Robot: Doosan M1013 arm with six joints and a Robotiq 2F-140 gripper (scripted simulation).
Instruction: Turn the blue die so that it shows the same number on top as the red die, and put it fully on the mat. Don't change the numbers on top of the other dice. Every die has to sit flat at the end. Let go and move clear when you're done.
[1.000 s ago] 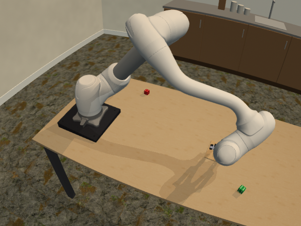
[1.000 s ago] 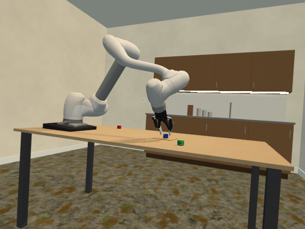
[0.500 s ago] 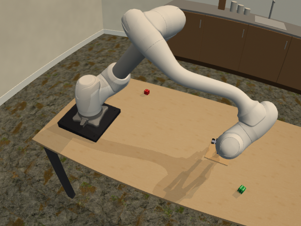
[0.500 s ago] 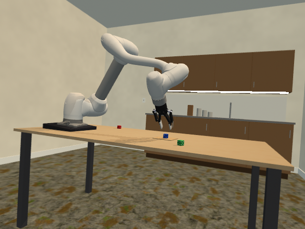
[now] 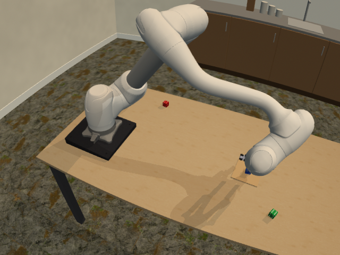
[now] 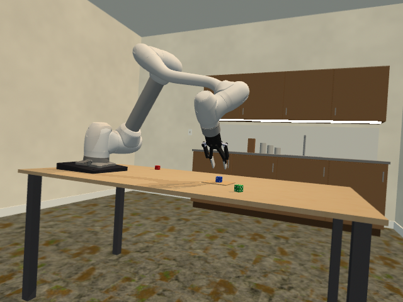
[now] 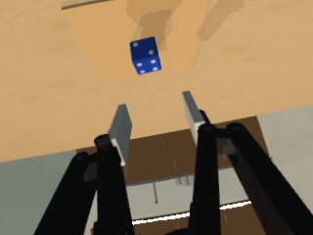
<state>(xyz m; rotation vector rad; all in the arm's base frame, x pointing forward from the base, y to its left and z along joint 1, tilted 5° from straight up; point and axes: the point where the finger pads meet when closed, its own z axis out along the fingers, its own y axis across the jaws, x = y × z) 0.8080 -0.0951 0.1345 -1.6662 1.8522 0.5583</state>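
Note:
The blue die (image 5: 247,171) (image 6: 218,178) (image 7: 145,55) sits flat on the tan mat (image 5: 241,178) (image 6: 208,182) (image 7: 93,29), near the mat's middle. My gripper (image 6: 218,166) (image 7: 156,109) hangs a short way above the die and is apart from it. Its fingers are partly open with nothing between them. In the top view the wrist hides most of the gripper and part of the die. The red die (image 5: 165,103) (image 6: 157,167) sits flat far off, near the arm's base. Its top number is too small to read.
A green die (image 5: 272,213) (image 6: 238,187) lies on the table (image 5: 178,142) beyond the mat, toward the front edge. The arm's black base plate (image 5: 109,149) stands at the table's far left end. Kitchen cabinets stand behind the table.

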